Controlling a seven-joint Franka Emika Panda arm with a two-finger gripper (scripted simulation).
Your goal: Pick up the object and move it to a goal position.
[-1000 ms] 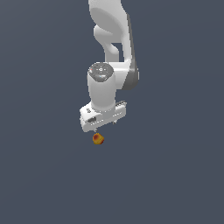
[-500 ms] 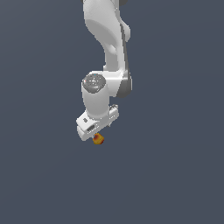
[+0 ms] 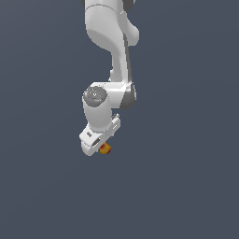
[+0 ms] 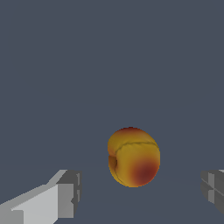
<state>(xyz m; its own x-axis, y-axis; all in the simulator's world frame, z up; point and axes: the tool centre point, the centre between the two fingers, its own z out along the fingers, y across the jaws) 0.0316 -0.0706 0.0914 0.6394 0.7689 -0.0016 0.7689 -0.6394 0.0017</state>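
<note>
The object [image 4: 133, 156] is a small orange-yellow peach with red patches, lying on the dark grey floor. In the wrist view it sits between my two grey fingertips [image 4: 68, 194], with a gap on each side. My gripper [image 4: 140, 194] is open and touches nothing. In the exterior view the white hand of the gripper [image 3: 99, 136] hangs just over the object [image 3: 105, 149]. Only part of the peach peeks out below the hand there, and the fingers are hidden.
The plain dark grey floor [image 3: 186, 186] surrounds the peach on all sides. The white arm [image 3: 109, 42] rises from the hand to the upper edge of the exterior view. No other objects show.
The hand has come down and shifted slightly toward the exterior view's left, closing in on the peach. The peach has stayed in place.
</note>
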